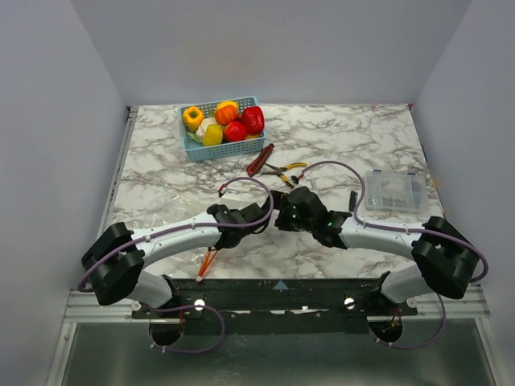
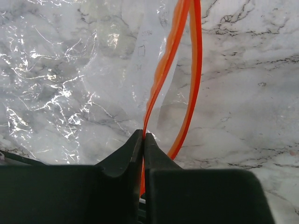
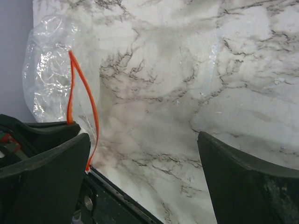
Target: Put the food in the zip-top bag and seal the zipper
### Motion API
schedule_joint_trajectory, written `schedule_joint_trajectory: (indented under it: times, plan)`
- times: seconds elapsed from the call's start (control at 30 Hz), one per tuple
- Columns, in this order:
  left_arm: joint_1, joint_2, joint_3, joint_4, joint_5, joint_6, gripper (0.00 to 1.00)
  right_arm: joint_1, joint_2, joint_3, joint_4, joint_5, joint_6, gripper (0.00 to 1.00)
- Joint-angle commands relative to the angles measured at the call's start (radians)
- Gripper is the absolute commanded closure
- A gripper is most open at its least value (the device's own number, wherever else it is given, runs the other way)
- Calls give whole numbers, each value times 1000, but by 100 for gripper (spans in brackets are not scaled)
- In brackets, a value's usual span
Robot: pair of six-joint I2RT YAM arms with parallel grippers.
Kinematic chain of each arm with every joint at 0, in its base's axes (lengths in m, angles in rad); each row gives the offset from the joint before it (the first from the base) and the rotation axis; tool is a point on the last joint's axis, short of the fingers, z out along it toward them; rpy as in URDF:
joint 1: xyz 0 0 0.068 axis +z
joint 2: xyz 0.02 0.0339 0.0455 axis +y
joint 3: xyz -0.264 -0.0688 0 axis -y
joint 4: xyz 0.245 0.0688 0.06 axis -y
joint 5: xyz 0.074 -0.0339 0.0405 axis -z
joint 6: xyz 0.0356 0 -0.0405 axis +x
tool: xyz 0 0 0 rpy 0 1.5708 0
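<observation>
The food (image 1: pixel 235 121), red, yellow and orange toy pieces, lies in the blue basket (image 1: pixel 211 153) at the back left. The clear zip-top bag (image 2: pixel 70 93) lies crinkled on the marble near the front edge, and it also shows in the right wrist view (image 3: pixel 46 79). Its red-orange zipper (image 2: pixel 163 70) is parted into two strips; it also shows in the top view (image 1: pixel 206 264) and the right wrist view (image 3: pixel 93 116). My left gripper (image 2: pixel 143 135) is shut on one strip. My right gripper (image 3: pixel 145 177) is open and empty, just right of the left one (image 1: pixel 278 211).
Yellow-handled pliers (image 1: pixel 261 159) and a second small tool lie mid-table behind the grippers. A clear plastic box (image 1: pixel 394 191) stands at the right. The black rail of the table's front edge (image 3: pixel 121 200) runs close below the right gripper.
</observation>
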Motion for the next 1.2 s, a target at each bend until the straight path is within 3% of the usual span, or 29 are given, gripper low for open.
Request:
schedule_joint_trajectory:
  times: [0.0, 0.2, 0.4, 0.6, 0.87, 1.17]
  plan:
    - [-8, -69, 19, -16, -27, -8, 99, 9, -30, -93, 119, -1, -16, 0]
    - [-7, -198, 14, 21, 58, 33, 100, 16, -9, -98, 229, -84, -29, 5]
    - [1, -369, -18, 104, 197, 79, 100, 152, 5, -105, 367, 18, -21, 6]
    - [9, -433, 1, 74, 207, 74, 100, 265, 62, -82, 413, 154, -30, 24]
    - [10, -437, -34, 97, 266, 1, 100, 385, 118, 54, 241, 363, -70, 25]
    - [10, -438, -34, 84, 231, -118, 100, 455, 228, 245, -9, 582, 2, 44]
